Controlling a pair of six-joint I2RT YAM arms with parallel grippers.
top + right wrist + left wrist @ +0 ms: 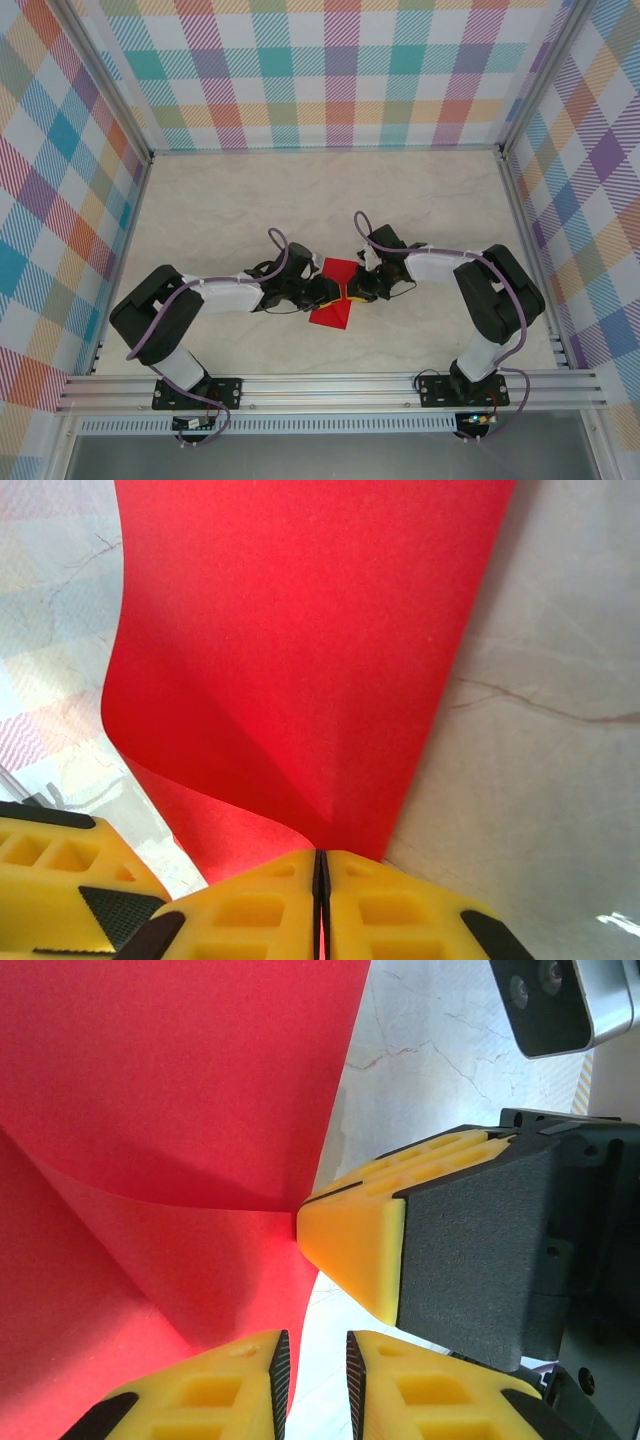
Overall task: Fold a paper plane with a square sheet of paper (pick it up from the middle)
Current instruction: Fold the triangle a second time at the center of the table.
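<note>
Right pincer [320, 865] pressed together on one edge of the red paper sheet [300, 630], which curls up off the counter [250, 200]. Left pincer [318, 1360] slightly parted just beside that edge, nothing seen in its gap. Sheet sits mid-counter, near side. Looks thin, light, floppy, easily creased. Pinch an edge gently.
</note>
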